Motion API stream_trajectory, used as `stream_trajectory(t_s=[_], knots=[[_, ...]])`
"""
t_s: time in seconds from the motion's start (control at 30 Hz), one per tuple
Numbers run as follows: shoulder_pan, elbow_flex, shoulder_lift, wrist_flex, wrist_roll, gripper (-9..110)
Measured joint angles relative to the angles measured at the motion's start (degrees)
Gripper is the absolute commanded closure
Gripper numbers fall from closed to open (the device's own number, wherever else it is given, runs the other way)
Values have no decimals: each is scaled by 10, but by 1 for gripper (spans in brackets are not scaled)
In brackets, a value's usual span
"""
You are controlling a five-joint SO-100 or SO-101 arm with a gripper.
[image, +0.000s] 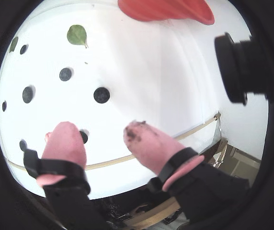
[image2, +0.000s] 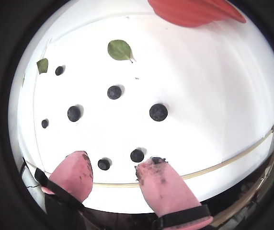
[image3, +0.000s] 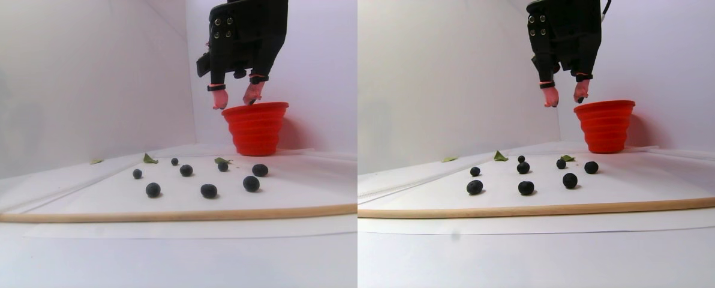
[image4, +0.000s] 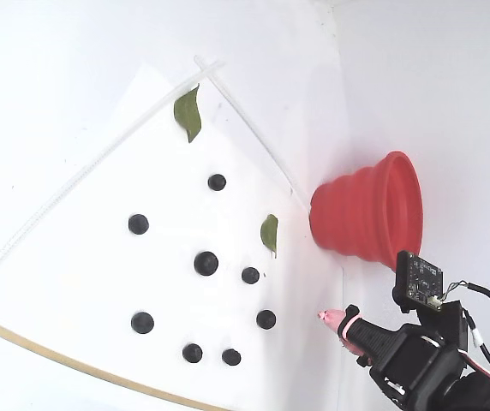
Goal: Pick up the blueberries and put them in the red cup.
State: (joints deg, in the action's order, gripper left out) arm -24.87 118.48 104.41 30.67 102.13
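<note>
Pink-tipped gripper (image2: 113, 165) spread, empty, raised beside red cup (image3: 255, 128) | blueberries (image3: 209, 191): eight visible lying scattered on white sheet (image4: 82, 282) near leaves (image2: 119, 50) | cup contents hidden | picking largely left, by my judgement

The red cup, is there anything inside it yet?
No view looks into the red cup, so its inside is hidden. Eight blueberries lie on the white sheet, and the open jaws hold nothing.
</note>
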Motion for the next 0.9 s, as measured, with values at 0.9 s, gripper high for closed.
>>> stream_trajectory(t_s=[0.9], knots=[[-12,84,14,-42,17,84]])
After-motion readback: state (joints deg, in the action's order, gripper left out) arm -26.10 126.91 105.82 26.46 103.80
